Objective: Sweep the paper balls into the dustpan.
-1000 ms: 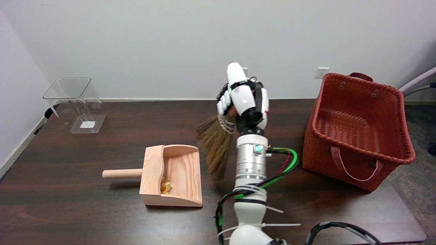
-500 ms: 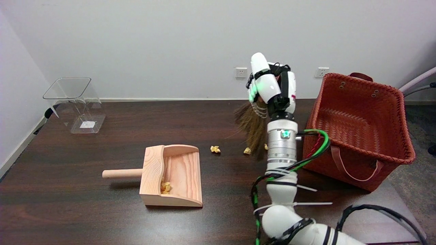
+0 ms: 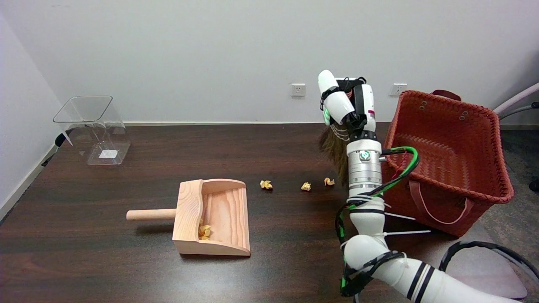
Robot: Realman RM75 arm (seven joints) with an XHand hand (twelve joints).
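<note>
- White wall point(image 3: 210, 54) behind the hand, plain, evenly lit, no hard shadows.
- Two wall sockets: first socket point(image 3: 297, 89) just left of the hand, second socket point(image 3: 397, 89) just right of it.
- White baseboard point(image 3: 189, 123) along the wall foot, left of the hand.
- Side wall point(image 3: 19, 126) far left of the hand, angling toward the camera.
- Dark brown wood-grain table point(image 3: 105, 261) spans below and left of the hand, slightly glossy.
- Grey carpet floor point(image 3: 520, 168) far right of the hand, past the table edge.
- Chair point(image 3: 520, 103), partial, grey frame, far right of the hand at the picture's edge.
</note>
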